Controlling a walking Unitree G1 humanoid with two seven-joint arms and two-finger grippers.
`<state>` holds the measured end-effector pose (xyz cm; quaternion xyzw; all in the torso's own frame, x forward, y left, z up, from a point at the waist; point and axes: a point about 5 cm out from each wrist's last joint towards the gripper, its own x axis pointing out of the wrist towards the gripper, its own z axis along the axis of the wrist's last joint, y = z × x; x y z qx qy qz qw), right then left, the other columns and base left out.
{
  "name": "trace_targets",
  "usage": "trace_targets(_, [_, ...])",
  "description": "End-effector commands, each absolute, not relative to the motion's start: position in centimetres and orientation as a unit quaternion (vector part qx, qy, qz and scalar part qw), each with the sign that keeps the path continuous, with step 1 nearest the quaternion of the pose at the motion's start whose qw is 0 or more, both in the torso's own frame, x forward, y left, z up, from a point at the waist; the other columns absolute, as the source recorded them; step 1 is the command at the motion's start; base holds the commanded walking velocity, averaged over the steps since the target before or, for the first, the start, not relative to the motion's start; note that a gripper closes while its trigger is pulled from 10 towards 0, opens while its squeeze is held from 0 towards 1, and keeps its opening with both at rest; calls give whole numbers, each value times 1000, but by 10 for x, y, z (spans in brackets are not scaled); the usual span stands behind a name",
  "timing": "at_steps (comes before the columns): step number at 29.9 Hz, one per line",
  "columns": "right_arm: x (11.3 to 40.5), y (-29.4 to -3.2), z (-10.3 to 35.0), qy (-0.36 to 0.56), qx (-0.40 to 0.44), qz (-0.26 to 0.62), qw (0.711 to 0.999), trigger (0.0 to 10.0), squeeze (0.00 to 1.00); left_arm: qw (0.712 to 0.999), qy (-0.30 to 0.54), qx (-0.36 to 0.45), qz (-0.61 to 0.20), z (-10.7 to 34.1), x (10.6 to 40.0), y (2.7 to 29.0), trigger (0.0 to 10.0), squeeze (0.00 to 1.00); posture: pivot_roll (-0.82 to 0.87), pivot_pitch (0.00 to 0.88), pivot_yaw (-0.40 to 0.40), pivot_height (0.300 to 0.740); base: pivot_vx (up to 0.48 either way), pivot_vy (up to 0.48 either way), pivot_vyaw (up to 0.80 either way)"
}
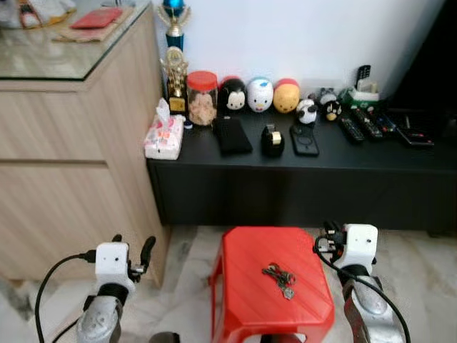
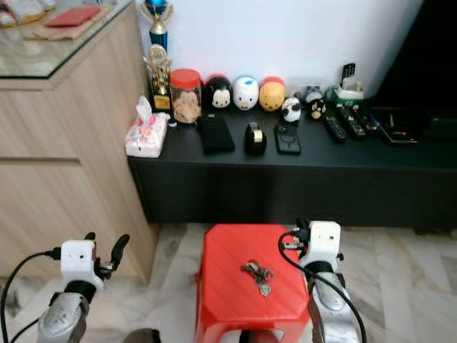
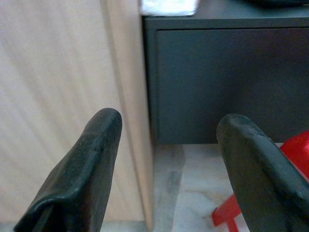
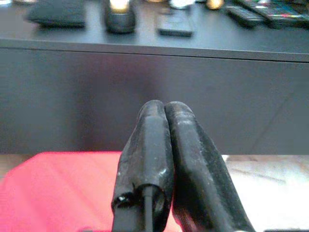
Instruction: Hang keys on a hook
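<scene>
Centrally keys (image 1: pixel 279 274) on red stool (image 1: pixel 243 293), untouched

The 2 head eyes are looking forward and down, both taking in the red plastic stool (image 1: pixel 275 286) and long black cabinet (image 2: pixel 300 179). Each wrist camera is peering closely along its fingers toward that cabinet.

Metal keys (image 1: pixel 279 276), dull grey, on a glossy red plastic stool (image 1: pixel 243 286) at lower centre. Matt black low cabinet (image 1: pixel 300 186); pale wood-grain cupboard (image 1: pixel 64 179) at left with glass top. Polished marble floor (image 1: pixel 428 279). Rough matt black rubber fingers (image 3: pixel 87 164).
</scene>
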<state>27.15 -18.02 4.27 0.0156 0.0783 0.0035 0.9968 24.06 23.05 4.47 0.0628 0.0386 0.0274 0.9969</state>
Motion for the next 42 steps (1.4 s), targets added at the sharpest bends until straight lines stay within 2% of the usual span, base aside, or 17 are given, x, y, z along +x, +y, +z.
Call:
trace_targets(1, [271,-182,44,76,14,2,997,10000,0,997,48,57,34,41,237,232,10000,0,32,0,-69,625,0,0,0])
trace_targets(9, [271,-182,42,84,9,2,996,10000,0,997,47,57,32,41,237,232,10000,0,31,0,-66,625,0,0,0])
trace_targets(18, [272,-182,40,89,8,1,996,10000,0,997,48,57,29,42,239,231,10000,0,32,0,-65,570,0,0,0])
trace_targets(27, [271,-181,37,96,6,10,995,10000,0,997,52,49,23,40,239,228,10000,0,34,0,-67,570,0,0,0])
trace_targets(32, [270,-179,23,153,-15,41,987,10000,0,997,53,51,19,41,241,227,10000,0,24,0,-59,570,0,0,0])
trace_targets(37, [273,-175,18,171,-18,65,983,10000,0,997,54,52,14,42,243,225,10000,0,22,0,-56,570,0,0,0])
trace_targets(39, [273,-168,11,198,-45,102,974,10000,0,997,59,54,8,41,245,223,10000,0,24,0,-57,570,0,0,0])
trace_targets(42, [270,-165,-1,230,-51,111,966,10000,0,997,59,55,6,42,246,223,10000,0,29,0,-59,570,0,0,0])
